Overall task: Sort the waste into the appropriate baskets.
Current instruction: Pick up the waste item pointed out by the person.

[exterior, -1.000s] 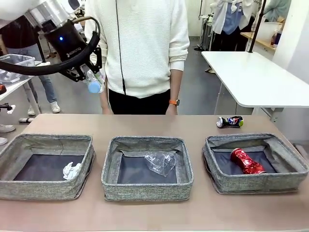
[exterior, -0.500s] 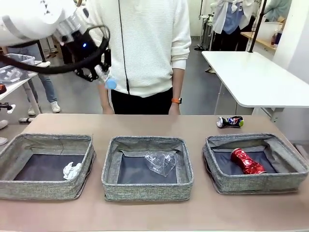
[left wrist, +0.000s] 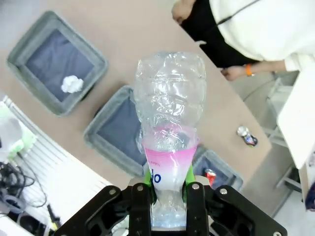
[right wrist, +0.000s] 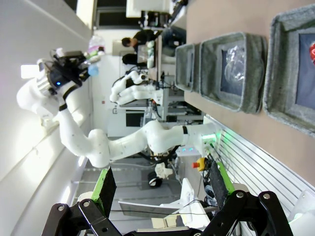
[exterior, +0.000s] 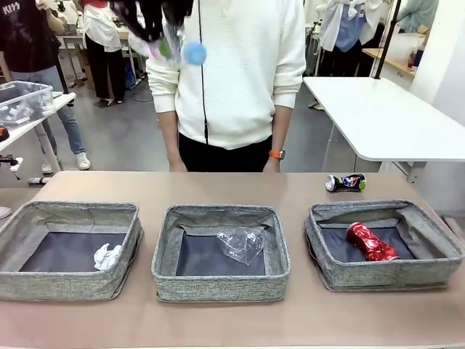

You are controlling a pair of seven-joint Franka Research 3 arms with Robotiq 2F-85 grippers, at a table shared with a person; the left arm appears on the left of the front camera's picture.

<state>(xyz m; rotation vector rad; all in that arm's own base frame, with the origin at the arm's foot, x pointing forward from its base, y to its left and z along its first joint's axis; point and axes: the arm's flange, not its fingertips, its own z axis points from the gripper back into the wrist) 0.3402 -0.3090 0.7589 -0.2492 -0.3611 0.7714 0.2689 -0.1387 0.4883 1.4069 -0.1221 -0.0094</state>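
High over the table's far left, my left gripper (exterior: 161, 29) is shut on the clear blue-capped bottle (exterior: 180, 48). In the left wrist view the green pads (left wrist: 147, 183) squeeze the bottle's (left wrist: 170, 113) pink-labelled lower part. Far below lie the three grey baskets. The left basket (exterior: 69, 285) holds the white paper ball (exterior: 107, 256). The crushed plastic cup (exterior: 242, 243) lies in the middle basket (exterior: 220, 289), and the red can (exterior: 371, 243) in the right basket (exterior: 385, 276). Behind that one, a dark-blue can (exterior: 346, 182) lies on the table. My right gripper (right wrist: 161, 189) is open and holds nothing.
A person in a white sweater (exterior: 232, 73) stands at the far edge, hands hanging at the table's rim. A white table (exterior: 385, 116) stands behind at the right. Bare tabletop runs in front of and behind the baskets.
My left arm has lifted the bottle upward and to the right, from beside the person's waist to chest height. The person has shifted slightly right.
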